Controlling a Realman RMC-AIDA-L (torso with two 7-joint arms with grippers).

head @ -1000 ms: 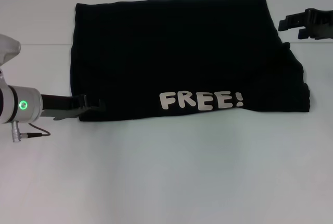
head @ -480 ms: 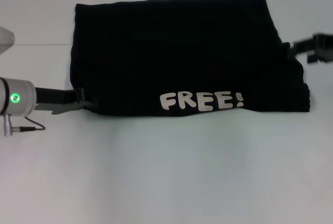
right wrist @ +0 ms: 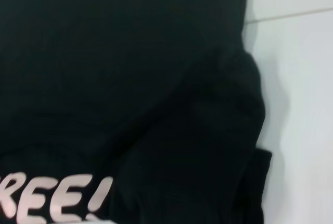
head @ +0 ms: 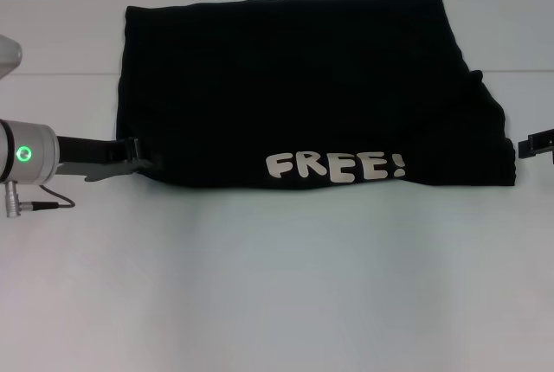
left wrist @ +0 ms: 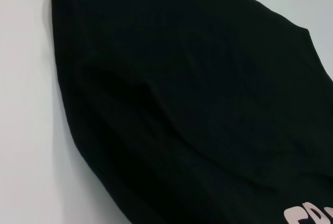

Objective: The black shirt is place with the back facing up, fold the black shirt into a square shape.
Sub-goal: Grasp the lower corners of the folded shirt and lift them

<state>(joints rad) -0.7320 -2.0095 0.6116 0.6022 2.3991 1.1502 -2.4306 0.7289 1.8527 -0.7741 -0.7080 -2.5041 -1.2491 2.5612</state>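
The black shirt (head: 294, 86) lies folded into a wide block on the white table (head: 277, 285), with the white "FREE!" lettering (head: 336, 167) facing up along its near edge. My left gripper (head: 143, 163) reaches in from the left and meets the shirt's near left corner. My right gripper (head: 538, 144) only shows at the right border, just off the shirt's near right corner. The left wrist view is filled by the shirt (left wrist: 197, 104). The right wrist view shows the shirt (right wrist: 130, 78) with its lettering (right wrist: 52, 195) and layered right edge.
White tabletop stretches in front of the shirt and on both sides. A faint seam (head: 61, 73) crosses the table at the back left. My left arm's cable (head: 48, 206) hangs near the table surface.
My right gripper has dropped from the back right down to the shirt's near right corner. My left gripper has closed on the shirt's near left corner.
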